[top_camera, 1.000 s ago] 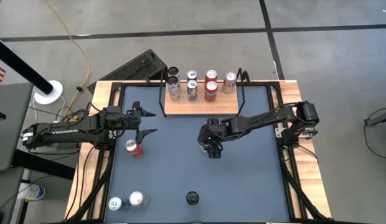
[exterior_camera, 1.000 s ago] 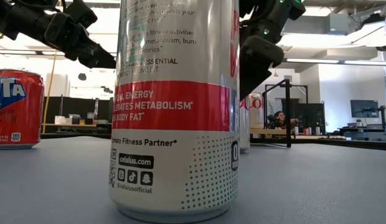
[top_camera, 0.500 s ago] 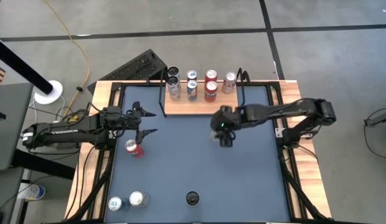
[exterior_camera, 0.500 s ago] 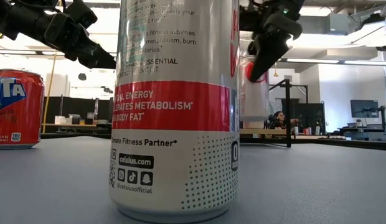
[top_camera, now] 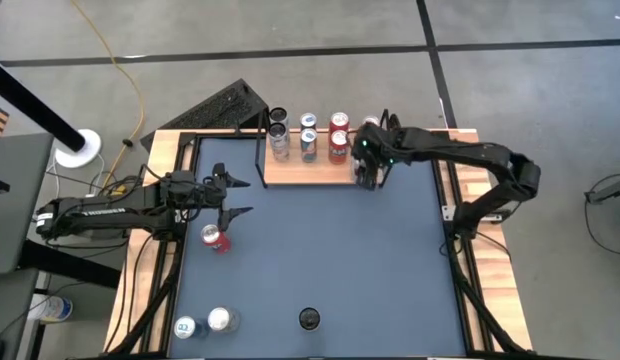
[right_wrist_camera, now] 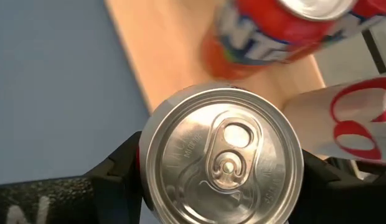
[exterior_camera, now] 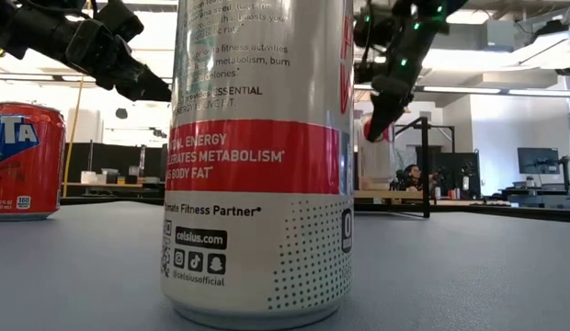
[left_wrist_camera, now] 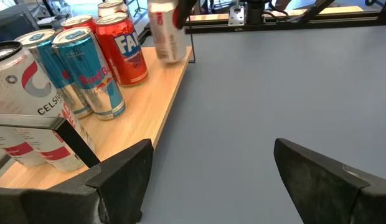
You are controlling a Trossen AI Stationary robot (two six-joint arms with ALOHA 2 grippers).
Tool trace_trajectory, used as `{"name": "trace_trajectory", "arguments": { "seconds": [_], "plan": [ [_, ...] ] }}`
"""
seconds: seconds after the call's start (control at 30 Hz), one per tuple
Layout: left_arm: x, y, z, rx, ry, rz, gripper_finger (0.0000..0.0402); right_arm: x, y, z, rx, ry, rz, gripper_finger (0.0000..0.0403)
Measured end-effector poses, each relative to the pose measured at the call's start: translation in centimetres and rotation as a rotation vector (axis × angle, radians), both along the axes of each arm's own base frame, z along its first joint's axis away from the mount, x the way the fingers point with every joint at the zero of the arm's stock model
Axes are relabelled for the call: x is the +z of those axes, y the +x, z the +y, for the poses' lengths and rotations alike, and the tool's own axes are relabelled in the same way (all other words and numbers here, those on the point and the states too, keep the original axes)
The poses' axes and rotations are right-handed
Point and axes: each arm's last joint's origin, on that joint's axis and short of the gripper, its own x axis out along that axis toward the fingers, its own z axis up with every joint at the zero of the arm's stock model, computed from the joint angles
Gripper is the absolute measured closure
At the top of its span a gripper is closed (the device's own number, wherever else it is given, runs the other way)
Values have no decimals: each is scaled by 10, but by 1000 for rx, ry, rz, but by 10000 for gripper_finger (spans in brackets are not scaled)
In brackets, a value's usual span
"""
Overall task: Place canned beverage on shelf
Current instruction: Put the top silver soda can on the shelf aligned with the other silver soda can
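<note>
A: Where's the can (right_wrist_camera: 221, 157)?
B: Clamped between the right gripper's (top_camera: 368, 172) fingers, one on each side of it, top facing the wrist camera. In the left wrist view it hangs upright, clear of the board.
A: And over what?
B: In the high view, over the front right corner of the shelf (top_camera: 295, 172), at about 1 o'clock from the table's (top_camera: 320, 260) centre. The board's edge lies beneath it in the right wrist view.
A: Neighbours?
B: A red can (top_camera: 337, 148) at 9 o'clock from the gripper, near it; a white can (top_camera: 370, 128) at 12.
A: The left gripper (top_camera: 237, 196)?
B: Fingers spread wide, holding nothing, at 9 o'clock on the table. A red can (top_camera: 216, 239) stands just at its 6 o'clock.
</note>
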Motion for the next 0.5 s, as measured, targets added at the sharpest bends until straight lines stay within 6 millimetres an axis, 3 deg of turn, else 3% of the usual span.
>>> {"name": "trace_trajectory", "arguments": {
  "seconds": [0.27, 0.5],
  "plan": [
    [0, 0, 0, 0, 0, 0, 79, -7, -7, -26, -22, 62, -19, 141],
    [0, 0, 0, 0, 0, 0, 79, -7, -6, -28, -33, 39, -19, 67]
  ]
}}
